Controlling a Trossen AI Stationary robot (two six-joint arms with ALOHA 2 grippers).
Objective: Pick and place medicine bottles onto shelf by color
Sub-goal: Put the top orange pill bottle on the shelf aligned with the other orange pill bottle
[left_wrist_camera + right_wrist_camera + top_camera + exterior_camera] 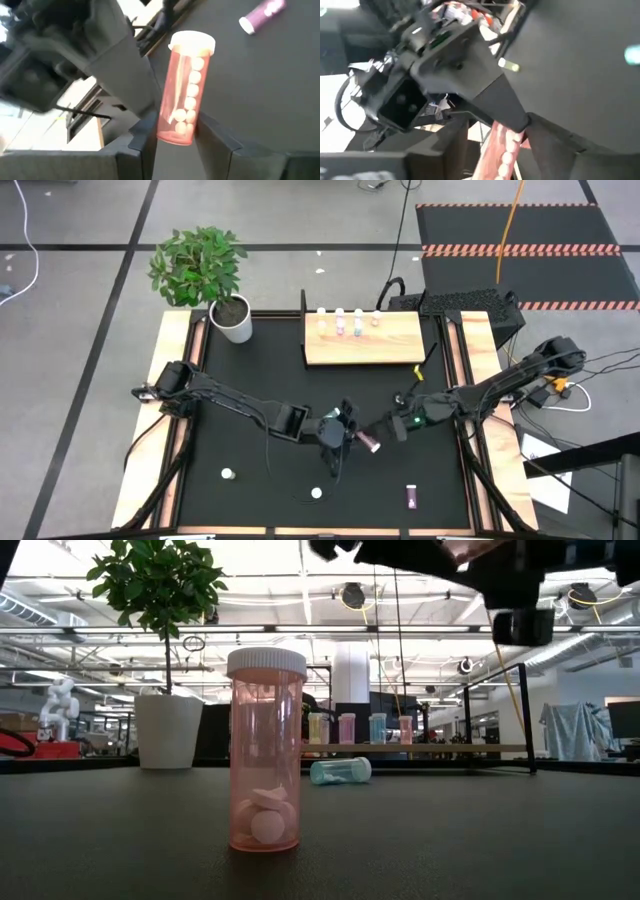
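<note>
A handover is under way at lower centre of the high view: the left gripper [172, 142] clamps the base of a pink translucent pill bottle with a white cap [183, 90], while the right gripper [497, 150] straddles it, jaws parted. Next, I judge, the bottle must travel to the light-wood shelf [365, 345] at upper centre. Black tabletop [250, 480]; an open workshop lies beyond.
</note>
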